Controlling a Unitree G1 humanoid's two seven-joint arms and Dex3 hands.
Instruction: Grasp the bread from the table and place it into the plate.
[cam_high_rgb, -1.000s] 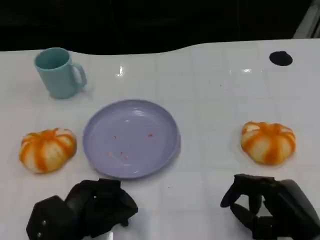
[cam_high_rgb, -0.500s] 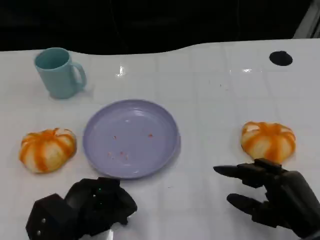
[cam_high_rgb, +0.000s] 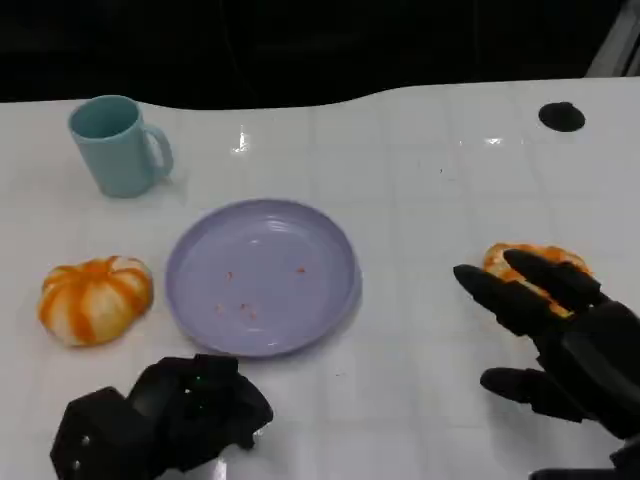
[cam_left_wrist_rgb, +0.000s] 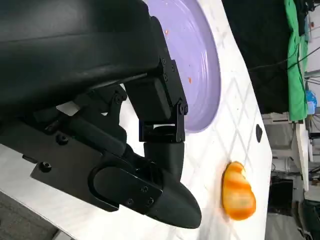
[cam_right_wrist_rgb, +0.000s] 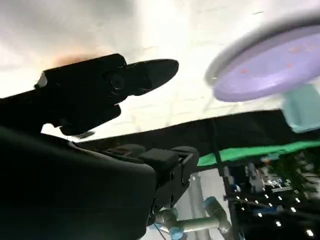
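1. We see our right hand spread wide and holding nothing, its fingertips over the near edge of the round, orange-and-white striped bread roll just beyond them.
2. We judge the roll light, soft and easily dented, so we would cup its domed sides gently rather than pinch its top.
3. The round lilac plastic plate lies well apart, inward of this hand.
4. Our left hand sits curled in on nothing beside the plate; a second striped roll lies just outward of it.
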